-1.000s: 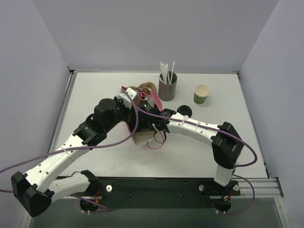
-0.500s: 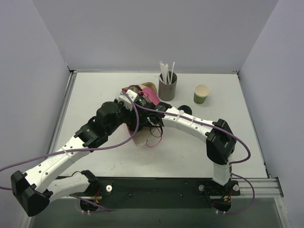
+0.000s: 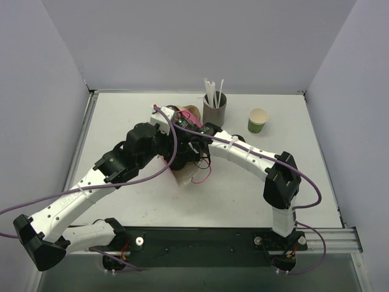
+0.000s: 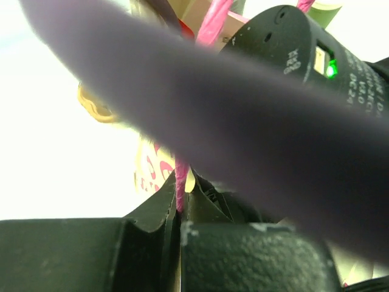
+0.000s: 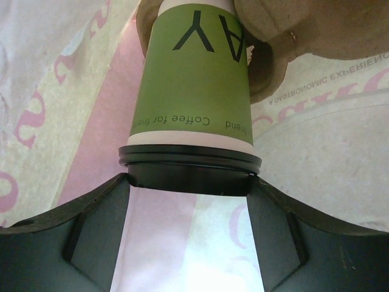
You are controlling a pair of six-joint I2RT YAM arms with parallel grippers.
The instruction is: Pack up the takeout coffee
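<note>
Black jaws of the left gripper (image 4: 179, 210) pinch the pink handle (image 4: 180, 182) of the paper bag (image 5: 67, 97). Beyond, the right gripper (image 5: 189, 182) clasps the green cup (image 5: 193, 79) by its black lid (image 5: 189, 167), its long axis pointing straight away into the bag.

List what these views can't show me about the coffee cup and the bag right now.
1. Right wrist view: the coffee cup has its base cut off by the top edge and the cardboard carrier, so seating cannot be told.
2. Top view: the arms cover the bag, so the coffee cup is hidden.
3. Left wrist view: a blurred purple cable cuts across the frame; only the pink handle pinched in the left gripper is clear.
</note>
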